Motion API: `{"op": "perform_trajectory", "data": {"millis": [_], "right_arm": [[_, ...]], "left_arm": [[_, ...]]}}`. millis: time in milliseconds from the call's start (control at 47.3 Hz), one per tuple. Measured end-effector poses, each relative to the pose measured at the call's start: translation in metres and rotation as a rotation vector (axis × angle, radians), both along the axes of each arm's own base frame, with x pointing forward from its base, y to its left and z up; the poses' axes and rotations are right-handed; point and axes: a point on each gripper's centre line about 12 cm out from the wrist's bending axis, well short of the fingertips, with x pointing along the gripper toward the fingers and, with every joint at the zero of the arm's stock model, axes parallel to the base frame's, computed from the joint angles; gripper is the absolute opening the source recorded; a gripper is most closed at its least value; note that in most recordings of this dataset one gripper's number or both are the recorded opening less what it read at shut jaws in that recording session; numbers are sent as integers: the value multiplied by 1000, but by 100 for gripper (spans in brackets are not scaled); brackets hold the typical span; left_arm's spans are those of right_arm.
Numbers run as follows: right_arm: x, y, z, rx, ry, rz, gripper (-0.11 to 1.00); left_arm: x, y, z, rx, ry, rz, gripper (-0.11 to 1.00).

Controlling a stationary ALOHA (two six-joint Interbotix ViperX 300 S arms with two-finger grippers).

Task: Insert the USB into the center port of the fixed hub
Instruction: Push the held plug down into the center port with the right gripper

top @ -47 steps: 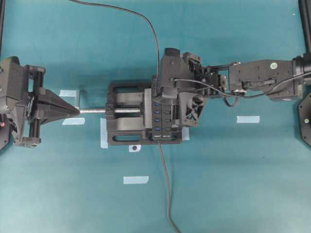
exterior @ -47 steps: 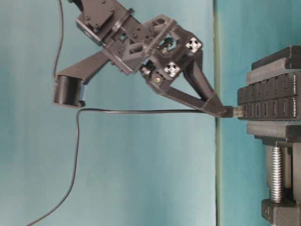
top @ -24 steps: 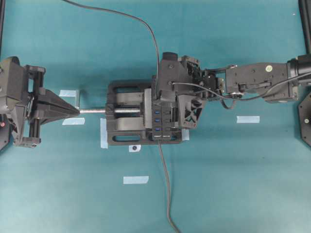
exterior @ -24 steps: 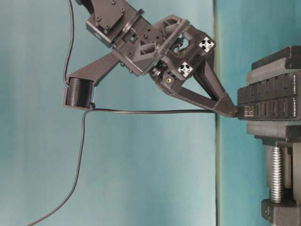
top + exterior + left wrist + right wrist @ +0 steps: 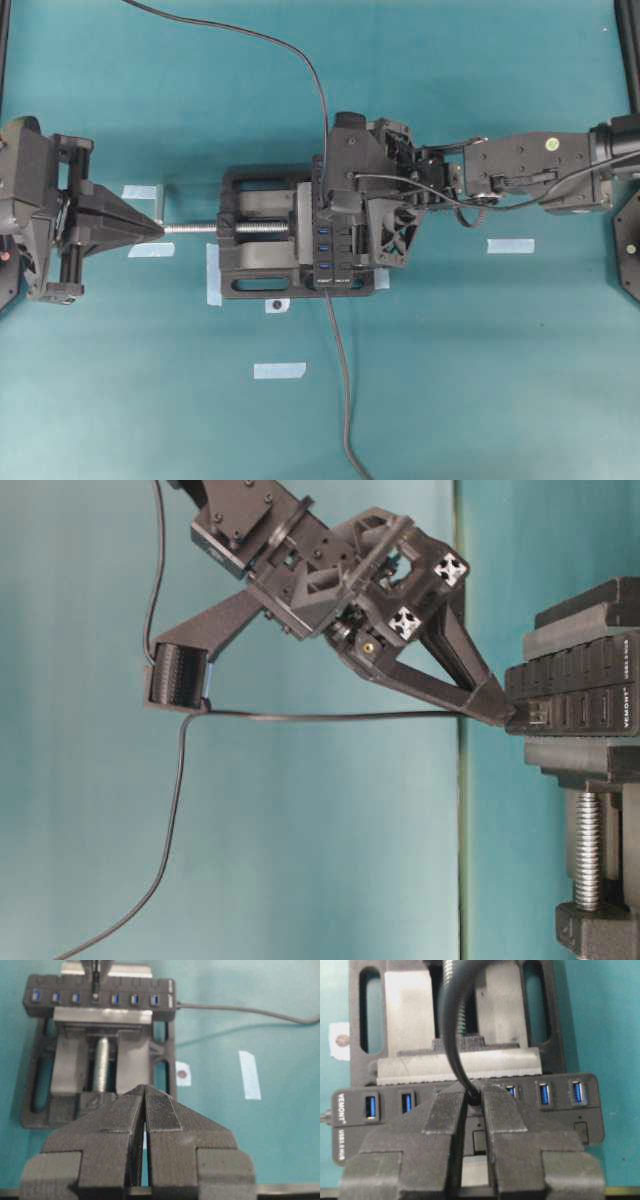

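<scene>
Right claw (image 5: 503,712), clamped narrow on the USB (image 5: 532,716), presses it at the fixed hub (image 5: 580,695); slight misalignment could jam or bend the plug against the center port's edge.

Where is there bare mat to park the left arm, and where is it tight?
Bare mat lies below the tape strip, left of the hub cable, and right of it under another strip. It is crowded at the vise and hub, where the right gripper holds the USB.
</scene>
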Motion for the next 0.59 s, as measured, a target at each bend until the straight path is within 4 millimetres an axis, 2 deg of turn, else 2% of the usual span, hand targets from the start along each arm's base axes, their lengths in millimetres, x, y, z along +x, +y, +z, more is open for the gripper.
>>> {"op": "perform_trajectory", "data": {"millis": [592], "right_arm": [[1, -1, -4, 2, 6, -2, 10]], "left_arm": [[0, 0, 0, 1, 0, -1, 0]]}}
